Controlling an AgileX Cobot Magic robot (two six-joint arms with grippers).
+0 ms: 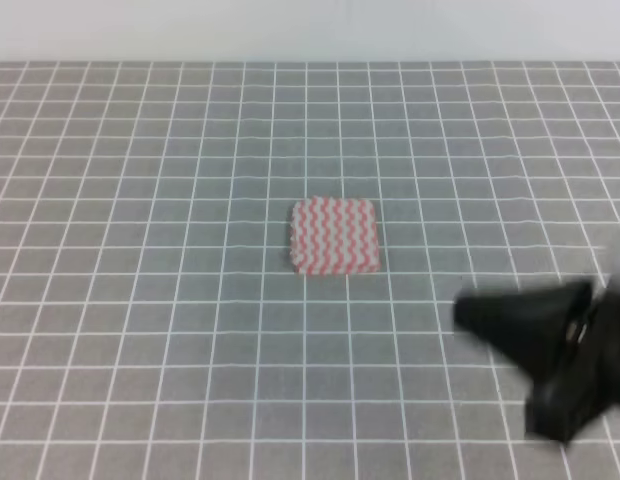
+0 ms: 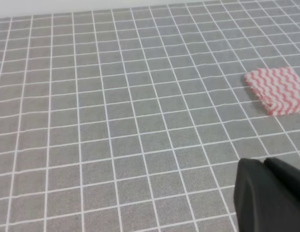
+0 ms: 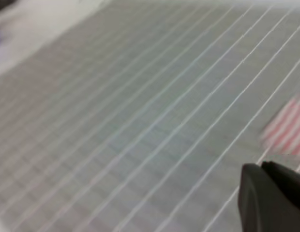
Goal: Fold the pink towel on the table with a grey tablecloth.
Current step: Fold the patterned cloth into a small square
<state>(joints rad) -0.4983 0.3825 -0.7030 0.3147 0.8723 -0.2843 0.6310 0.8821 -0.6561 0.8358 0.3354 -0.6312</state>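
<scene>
Nearest you, at the lower right of the high view, your right arm's black pincer [image 1: 535, 345] hangs blurred over the desk with its grey cloth ruled in thin white lines [image 1: 140, 300]; whether its jaws are parted or closed you cannot tell, and nothing shows in its grip; your left pincer [image 2: 271, 198] appears only as a dark corner low in its own wrist view, its opening likewise impossible to judge; farther out, near the middle of the desk, the small square towel with pink-and-white wavy stripes [image 1: 334, 236] lies flat, well apart from both pincers; beyond it the grid runs on to a pale far edge.
</scene>
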